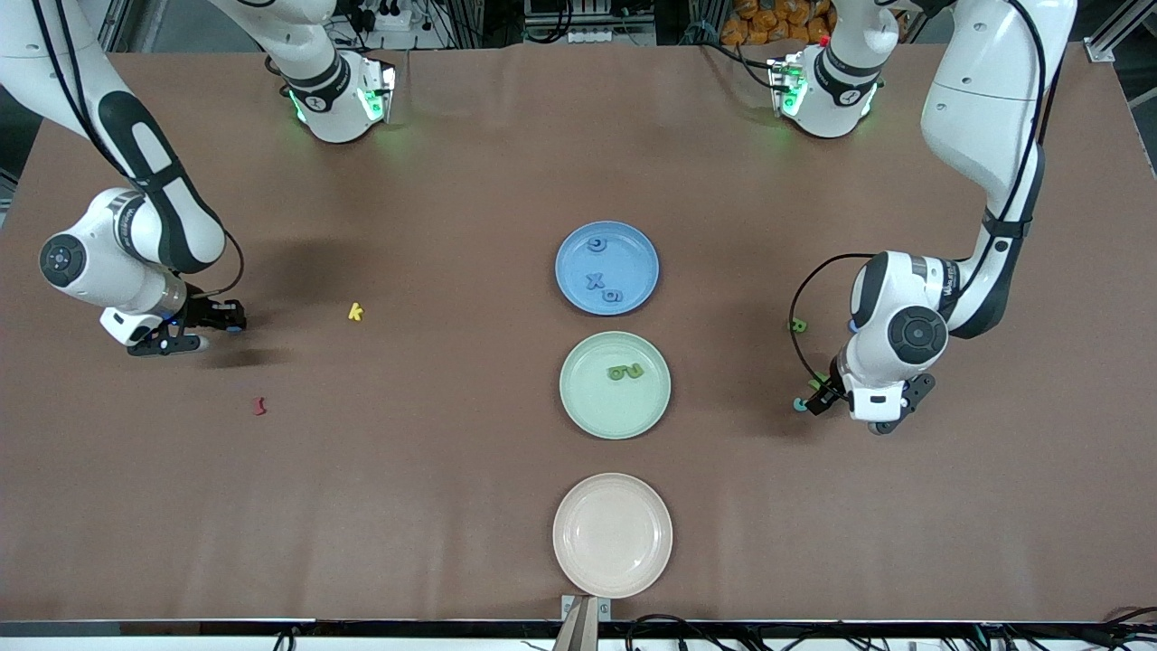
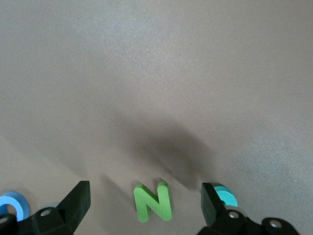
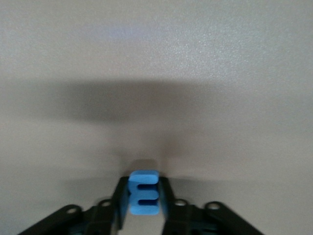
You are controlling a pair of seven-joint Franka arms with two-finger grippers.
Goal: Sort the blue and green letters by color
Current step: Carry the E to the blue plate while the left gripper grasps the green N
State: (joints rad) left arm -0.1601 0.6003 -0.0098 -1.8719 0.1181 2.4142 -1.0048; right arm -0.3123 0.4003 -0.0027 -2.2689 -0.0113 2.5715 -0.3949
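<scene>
Two grippers: left gripper jaws wide around green N; right gripper jaws clamping blue E.

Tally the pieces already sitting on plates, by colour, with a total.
Blue pieces, on the blue plate: 3
Green pieces, on the green plate: 2
Pieces on the pink plate: 0
Total on plates: 5
</scene>
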